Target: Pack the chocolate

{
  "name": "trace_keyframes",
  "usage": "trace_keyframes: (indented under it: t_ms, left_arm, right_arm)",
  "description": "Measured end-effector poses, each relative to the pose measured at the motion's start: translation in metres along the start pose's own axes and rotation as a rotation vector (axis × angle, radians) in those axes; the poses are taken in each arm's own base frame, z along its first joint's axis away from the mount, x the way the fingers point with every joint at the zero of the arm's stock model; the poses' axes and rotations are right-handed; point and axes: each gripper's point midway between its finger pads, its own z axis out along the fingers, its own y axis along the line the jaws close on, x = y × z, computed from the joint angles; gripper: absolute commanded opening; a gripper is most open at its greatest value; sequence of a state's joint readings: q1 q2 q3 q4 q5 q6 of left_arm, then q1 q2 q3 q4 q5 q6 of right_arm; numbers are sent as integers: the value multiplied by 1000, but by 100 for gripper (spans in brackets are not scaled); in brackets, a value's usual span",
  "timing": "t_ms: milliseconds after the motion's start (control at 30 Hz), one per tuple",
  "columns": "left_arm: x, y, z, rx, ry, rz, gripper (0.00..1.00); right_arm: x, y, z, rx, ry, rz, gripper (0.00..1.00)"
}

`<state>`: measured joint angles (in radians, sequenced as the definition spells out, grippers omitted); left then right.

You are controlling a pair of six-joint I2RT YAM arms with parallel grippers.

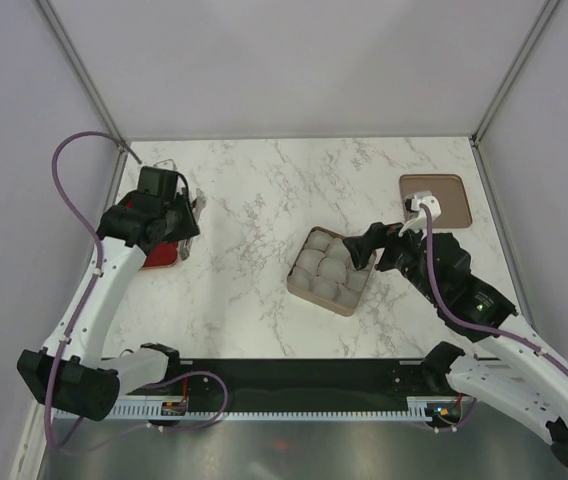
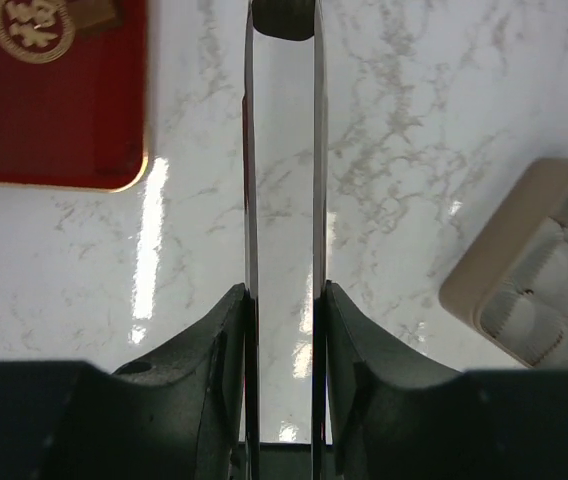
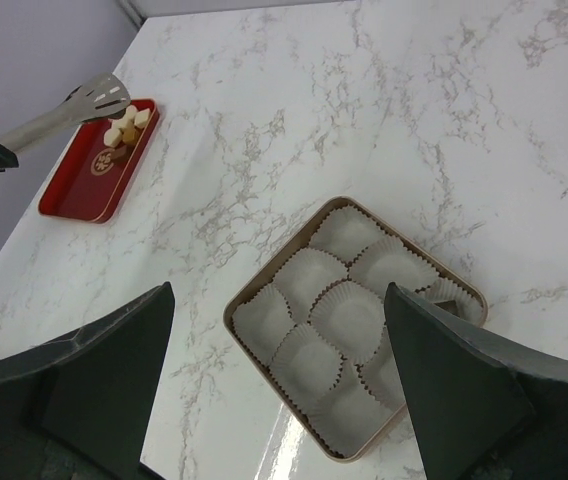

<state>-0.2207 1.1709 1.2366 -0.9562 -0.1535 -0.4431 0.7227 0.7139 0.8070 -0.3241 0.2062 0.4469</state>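
1. In the top view, your left gripper hangs over the far end of the flat red rectangular tray, on the left side of the white marble-pattern table. The arm hides the chocolate here. Your right gripper sits at the right edge of the square tan box, which is packed with white fluted paper cups. The square tan lid lies apart from the box, toward the far right.

2. In the left wrist view, your left gripper is clamped tight on slim metal tongs, with the blades pressed nearly together. A dark rounded lump sits between their tips, and you cannot tell whether it is chocolate. The red tray shows at upper left and the box at right.

3. In the right wrist view, your right gripper is spread wide and holds nothing above the box. The paper cups you can see in it are empty, except one at the right corner that holds a dark piece. The chocolate, a cluster of pale cream pieces, lies at the far end of the red tray. It is just below the tongs' slotted tip and well apart from the box.
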Motion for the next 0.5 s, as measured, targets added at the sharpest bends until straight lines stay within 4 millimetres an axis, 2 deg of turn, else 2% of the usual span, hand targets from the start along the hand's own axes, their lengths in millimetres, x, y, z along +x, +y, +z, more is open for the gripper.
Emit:
trace_keyframes:
  t_ms: [67, 167, 267, 367, 500]
  left_arm:
    - [0, -31, -9, 92, -14, 56, 35]
    - [12, -79, -19, 213, -8, 159, 35]
    - [34, -129, -25, 320, 14, 264, 34]
    - [65, -178, -26, 407, 52, 373, 34]
    - [102, -224, -23, 465, 94, 481, 34]
  right_arm:
    - [-7, -5, -4, 28, -26, -5, 95]
    - [-18, -14, -12, 75, -67, -11, 95]
    - [-30, -21, -20, 115, -103, -11, 95]
    - [-44, -23, -30, 134, -144, -2, 95]
    - [-69, -25, -48, 157, -227, 15, 95]
